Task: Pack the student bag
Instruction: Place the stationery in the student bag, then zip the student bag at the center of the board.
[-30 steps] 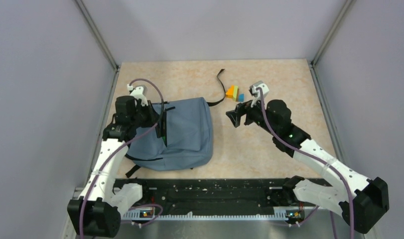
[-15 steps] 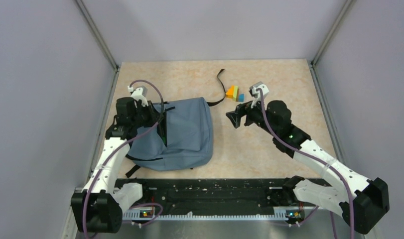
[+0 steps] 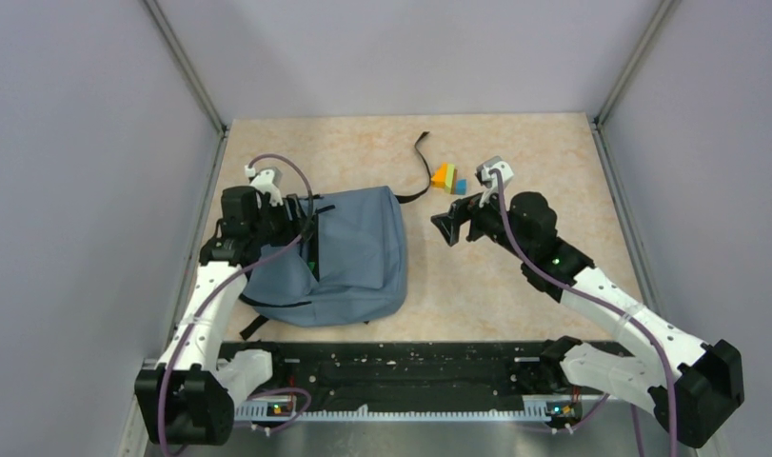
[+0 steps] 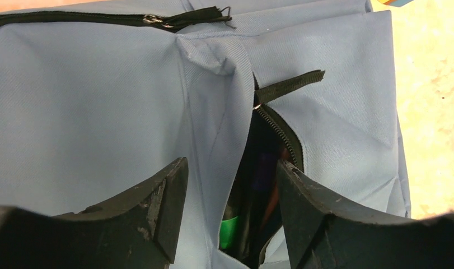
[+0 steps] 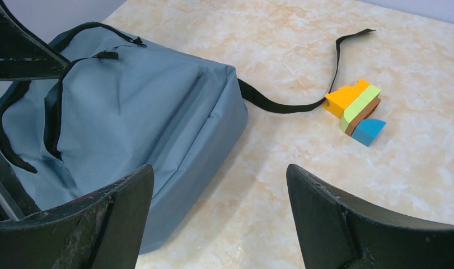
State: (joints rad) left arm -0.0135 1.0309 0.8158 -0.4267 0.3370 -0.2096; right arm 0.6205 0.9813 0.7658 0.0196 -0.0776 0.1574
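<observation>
The student bag [image 3: 358, 257], a dusty-blue backpack, lies flat on the left half of the table. My left gripper [image 3: 304, 228] is at its zipper slit, open. In the left wrist view the gripper [image 4: 233, 174] straddles the blue flap edge without pinching it. The slit [image 4: 266, 157] gapes, and something green [image 4: 229, 232] and dark items show inside. My right gripper [image 3: 448, 225] hovers open right of the bag, holding nothing. In the right wrist view the gripper [image 5: 219, 185] is above bare table beside the bag [image 5: 129, 112].
A small stack of coloured blocks [image 3: 448, 178] sits behind the right gripper; in the right wrist view the blocks [image 5: 356, 109] lie by the bag's loose black strap [image 5: 291, 106]. Grey walls close in the table on three sides.
The left gripper's jaws have spread apart and let go of the bag's fabric by the zipper. The right arm has not moved.
</observation>
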